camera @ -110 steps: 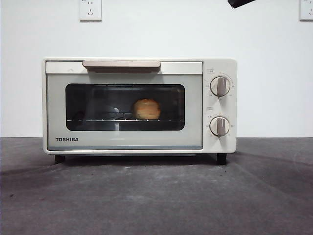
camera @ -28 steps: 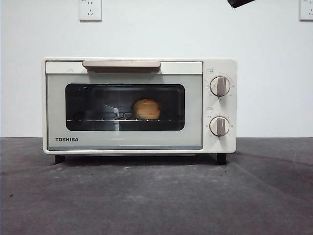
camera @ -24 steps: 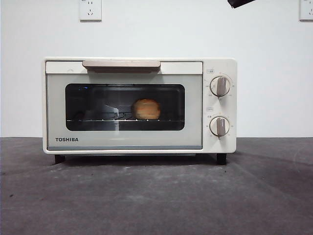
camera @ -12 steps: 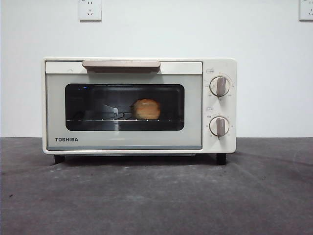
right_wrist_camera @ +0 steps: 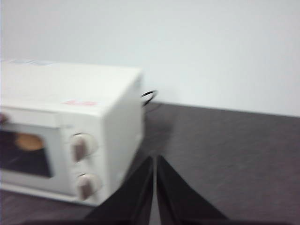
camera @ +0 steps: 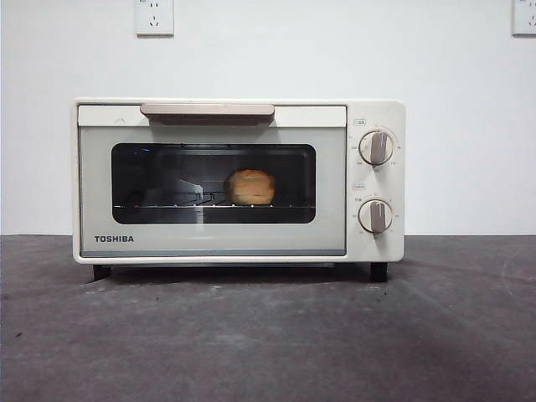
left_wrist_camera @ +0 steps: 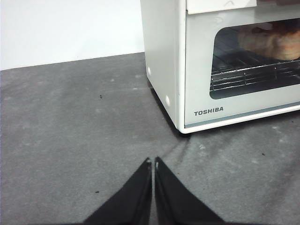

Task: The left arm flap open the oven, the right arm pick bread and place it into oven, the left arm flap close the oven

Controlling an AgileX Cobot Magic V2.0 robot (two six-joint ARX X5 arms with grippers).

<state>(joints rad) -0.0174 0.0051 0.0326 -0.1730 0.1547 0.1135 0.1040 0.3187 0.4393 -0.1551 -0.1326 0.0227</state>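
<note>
Bread (camera: 251, 186) sits on the wire rack (camera: 167, 205) inside the TOSHIBA toaster oven (camera: 377, 243) behind its shut door, task apparently complete, so left gripper (left_wrist_camera: 153, 164) and right gripper (right_wrist_camera: 154, 161) hang clear, jaws pressed together, holding nothing.

Glossy oven (camera: 213, 239), matt grey tabletop (camera: 268, 335)

Closed oven (camera: 239, 180) on table (camera: 268, 335), bread (camera: 251, 187) on rack inside

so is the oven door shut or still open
Shut. The oven door sits flush, its handle up at the top, and the bread shows through the glass on the rack.
</note>
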